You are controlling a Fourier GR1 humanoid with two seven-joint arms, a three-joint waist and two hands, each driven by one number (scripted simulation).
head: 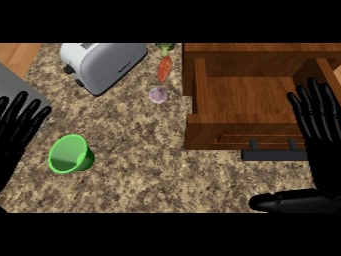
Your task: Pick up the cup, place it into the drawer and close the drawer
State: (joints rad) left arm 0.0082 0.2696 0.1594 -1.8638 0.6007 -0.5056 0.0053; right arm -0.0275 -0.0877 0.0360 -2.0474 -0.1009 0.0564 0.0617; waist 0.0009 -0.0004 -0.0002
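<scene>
Fingers straight and spread, my right hand [334, 150] hovers over the right side of the open drawer [225, 131], thumb out leftward, holding nothing. My left hand [7, 135] rests open and empty at the left edge. The green cup [70, 154] sits just right of it on the counter [151, 170], perhaps tilted.

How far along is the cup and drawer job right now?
Done: the drawer is open. In hand: nothing; the left hand and right hand are both open and hold nothing. Left: everything else. The green cup sits on the counter, to be picked up, placed in the drawer, and the drawer closed.
</scene>
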